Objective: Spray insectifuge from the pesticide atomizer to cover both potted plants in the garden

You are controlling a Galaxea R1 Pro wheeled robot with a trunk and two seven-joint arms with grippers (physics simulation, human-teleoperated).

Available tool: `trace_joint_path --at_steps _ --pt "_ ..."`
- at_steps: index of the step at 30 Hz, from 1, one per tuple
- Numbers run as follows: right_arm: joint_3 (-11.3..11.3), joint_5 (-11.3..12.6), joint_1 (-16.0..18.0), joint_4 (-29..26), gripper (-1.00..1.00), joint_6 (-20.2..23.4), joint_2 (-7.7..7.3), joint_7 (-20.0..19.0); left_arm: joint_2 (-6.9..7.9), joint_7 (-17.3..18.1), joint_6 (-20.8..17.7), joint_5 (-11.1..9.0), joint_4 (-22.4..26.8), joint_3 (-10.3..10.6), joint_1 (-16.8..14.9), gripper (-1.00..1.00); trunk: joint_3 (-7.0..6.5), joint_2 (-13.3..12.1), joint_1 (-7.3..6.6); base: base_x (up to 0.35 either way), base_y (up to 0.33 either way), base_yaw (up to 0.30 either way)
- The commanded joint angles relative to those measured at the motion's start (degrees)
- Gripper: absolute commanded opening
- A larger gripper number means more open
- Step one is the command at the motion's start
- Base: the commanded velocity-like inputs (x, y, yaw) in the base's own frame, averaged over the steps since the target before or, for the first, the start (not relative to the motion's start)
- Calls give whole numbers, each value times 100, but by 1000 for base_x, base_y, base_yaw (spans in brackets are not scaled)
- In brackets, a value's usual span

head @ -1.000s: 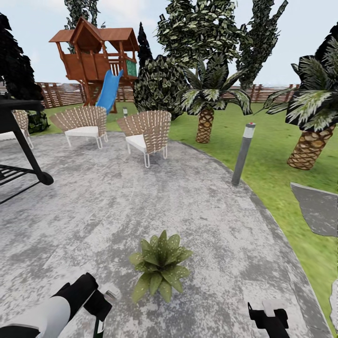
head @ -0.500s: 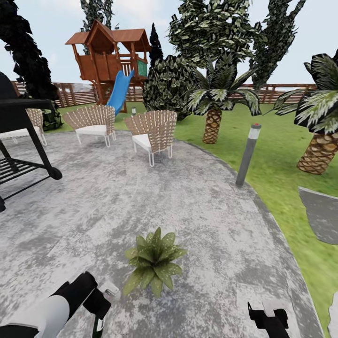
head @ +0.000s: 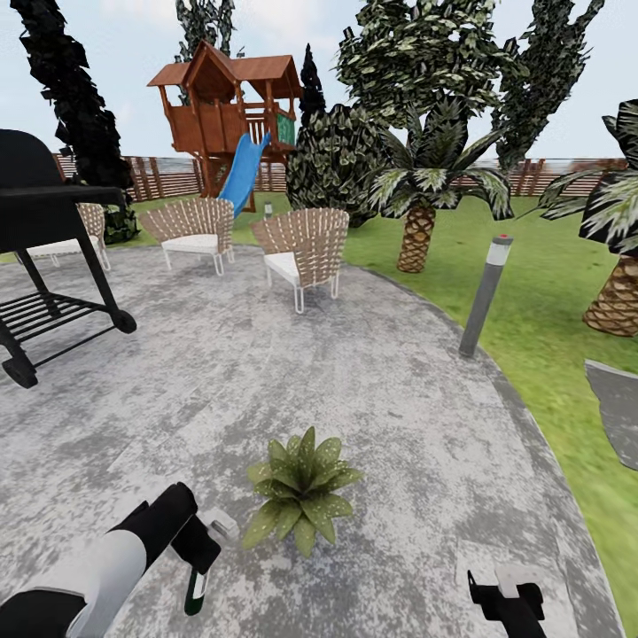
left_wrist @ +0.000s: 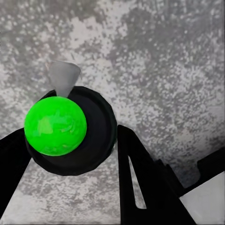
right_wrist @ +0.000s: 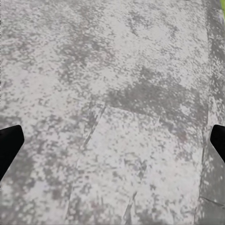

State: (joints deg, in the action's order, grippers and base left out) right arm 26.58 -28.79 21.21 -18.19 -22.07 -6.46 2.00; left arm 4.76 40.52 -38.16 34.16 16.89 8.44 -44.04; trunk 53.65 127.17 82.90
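The potted plant [head: 301,498], a low rosette of pointed green leaves dotted with whitish specks, stands on the grey stone patio [head: 354,390]. Just beside it, the left gripper [head: 197,567] is clenched on the pesticide atomizer [left_wrist: 70,129], a dark bottle with a green base. The right gripper [head: 507,599] hangs spread wide over bare stone. Wicker chairs [head: 301,251], grass and a wooden fence lie beyond.
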Motion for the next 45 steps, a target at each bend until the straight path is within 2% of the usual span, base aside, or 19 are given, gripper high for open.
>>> trace_joint_path --at_steps 1,4,9,17,27,35,38,45 --pt "32 -61 6 8 100 -26 3 19 -13 103 -28 280 9 13 13 -100 5 2 -1 0 0 36" --pt "32 -59 6 8 100 -26 4 19 -17 119 -32 368 5 5 42 -100 5 2 -1 0 0 173" --pt "34 -65 6 8 100 -26 2 19 -33 124 -38 381 7 2 45 -100 5 2 -1 134 -110 265" --pt "39 -57 6 8 100 -26 -1 19 -156 122 -41 390 7 8 45 -100 5 2 -1 130 -232 203" --pt "39 -57 6 8 100 -26 -2 19 -159 122 -68 405 7 9 31 -100 5 2 -1 50 -237 4" --pt "40 -57 6 8 100 -26 1 19 -153 108 -68 416 -1 24 84 -100 5 2 -1 45 -24 0" --pt "34 -57 6 8 100 -26 4 19 -103 89 -64 416 -10 34 88 -100 5 2 -1 0 0 191" --pt "37 -57 6 8 100 -26 2 19 -96 76 -60 413 -27 27 89 -100 5 2 -1 137 0 188"
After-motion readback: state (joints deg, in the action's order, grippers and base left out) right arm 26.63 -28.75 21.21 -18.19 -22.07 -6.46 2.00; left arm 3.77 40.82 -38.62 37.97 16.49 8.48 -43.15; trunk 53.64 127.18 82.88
